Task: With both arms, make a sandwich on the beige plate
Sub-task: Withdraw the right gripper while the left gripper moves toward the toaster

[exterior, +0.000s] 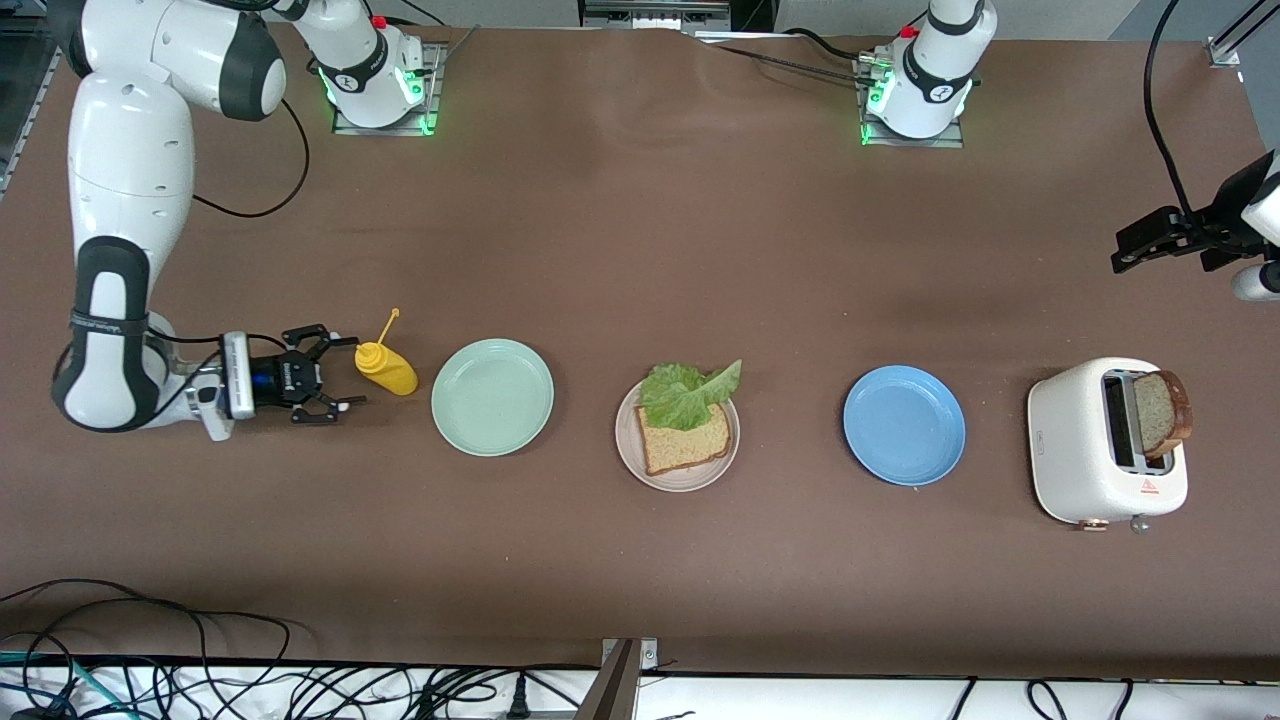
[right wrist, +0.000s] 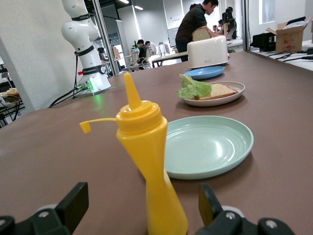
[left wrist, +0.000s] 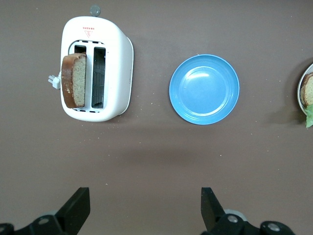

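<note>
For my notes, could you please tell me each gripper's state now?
Left gripper: open, empty.
Right gripper: open, at the yellow plastic mustard squeeze bottle.

Brown tabletop (exterior: 640,250), black cables (exterior: 200,650) along its near edge, bright ceiling lights (right wrist: 142,7), people (right wrist: 195,19) standing

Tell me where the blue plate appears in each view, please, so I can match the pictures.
Front view: the blue plate lies on the table between the beige plate and the toaster.
Left wrist view: the blue plate is seen from above, beside the toaster.
Right wrist view: the blue plate is small, just in front of the toaster.
Shared landmark: the toaster, with a bread slice standing up out of its slot.
</note>
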Motion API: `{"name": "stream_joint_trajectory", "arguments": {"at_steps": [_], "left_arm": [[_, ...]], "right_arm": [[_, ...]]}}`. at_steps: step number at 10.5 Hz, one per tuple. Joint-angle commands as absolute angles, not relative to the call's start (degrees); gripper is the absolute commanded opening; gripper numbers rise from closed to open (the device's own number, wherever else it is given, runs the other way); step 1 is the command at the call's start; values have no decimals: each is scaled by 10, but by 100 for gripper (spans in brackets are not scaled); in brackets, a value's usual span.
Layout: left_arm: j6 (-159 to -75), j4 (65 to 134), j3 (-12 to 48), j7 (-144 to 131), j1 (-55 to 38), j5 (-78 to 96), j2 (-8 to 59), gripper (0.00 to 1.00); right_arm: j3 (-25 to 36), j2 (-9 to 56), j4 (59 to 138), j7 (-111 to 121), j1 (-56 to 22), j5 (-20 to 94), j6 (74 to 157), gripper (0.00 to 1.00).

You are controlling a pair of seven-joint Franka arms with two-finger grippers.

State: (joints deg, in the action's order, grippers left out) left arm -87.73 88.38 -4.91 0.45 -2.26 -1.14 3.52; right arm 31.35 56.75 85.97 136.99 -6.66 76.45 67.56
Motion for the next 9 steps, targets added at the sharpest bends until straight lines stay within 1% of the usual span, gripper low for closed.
{"name": "stream_joint_trajectory", "arguments": {"at_steps": [1,2,4,9], "left_arm": [[-876,873,-49,9,-22,-18,40,100],[-877,873,-50,11,-21,-18,41,100],[-884,873,-51,13,-18,-19,45,100],[-897,873,-50,15,-7,-18,50,100]], "right_arm": [[360,558,845,1310,-70,741,639,100],[379,558,816,1275,-76,737,637,100],[398,548,791,1138,-78,737,628,100],[409,545,671,859,-87,725,631,100]]}}
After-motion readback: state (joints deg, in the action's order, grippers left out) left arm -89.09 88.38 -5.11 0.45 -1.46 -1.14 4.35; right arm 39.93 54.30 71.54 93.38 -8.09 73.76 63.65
